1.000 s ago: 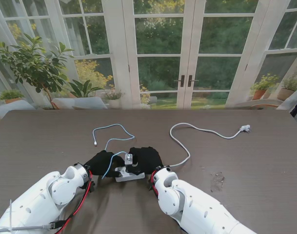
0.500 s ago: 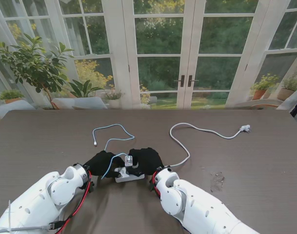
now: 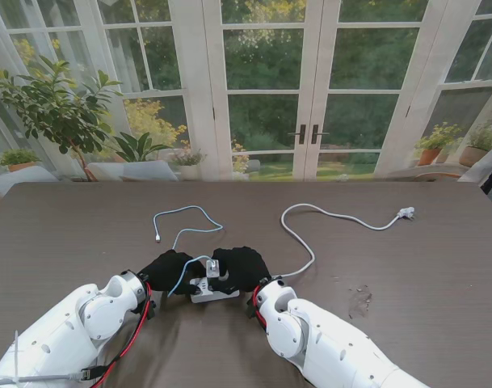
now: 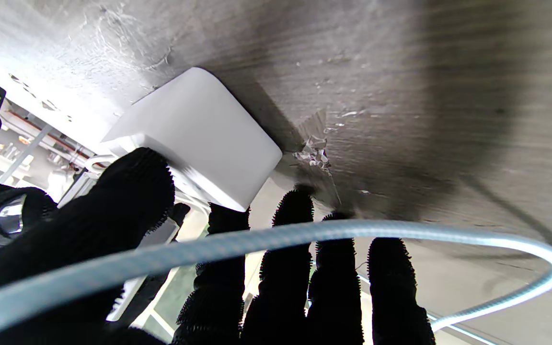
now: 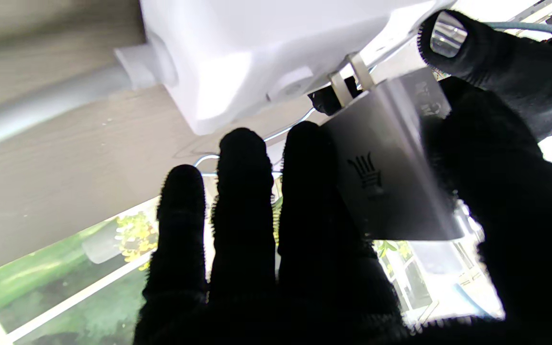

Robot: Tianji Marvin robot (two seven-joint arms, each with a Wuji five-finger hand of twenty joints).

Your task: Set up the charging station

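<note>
Right robot hand [image 3: 244, 265]: black-gloved, fingers closed around the charger block, thumb on one face and fingers on the opposite face
Charger block [image 5: 391, 167]: grey, flat-sided, small logo on its face; two metal prongs point toward the power strip's socket face, tips just at it; whether they are seated cannot be told
Left robot hand [image 3: 169, 269]: black-gloved, thumb pressed on the power strip's end, the other fingers spread beside it on the counter; steadying the strip rather than wrapping it
Power strip [image 3: 212, 288]: white, lying flat on the counter between the two hands, near me
Strip cord [image 3: 310, 242]: white, runs from the strip's right end, curves away to a plug [image 3: 405, 213] lying far right
Charging cable [image 3: 181, 222]: light blue, loops from the hands out to a free end farther left
Counter [image 3: 423, 259]: dark brown wood grain, scuffed patch at right
</note>
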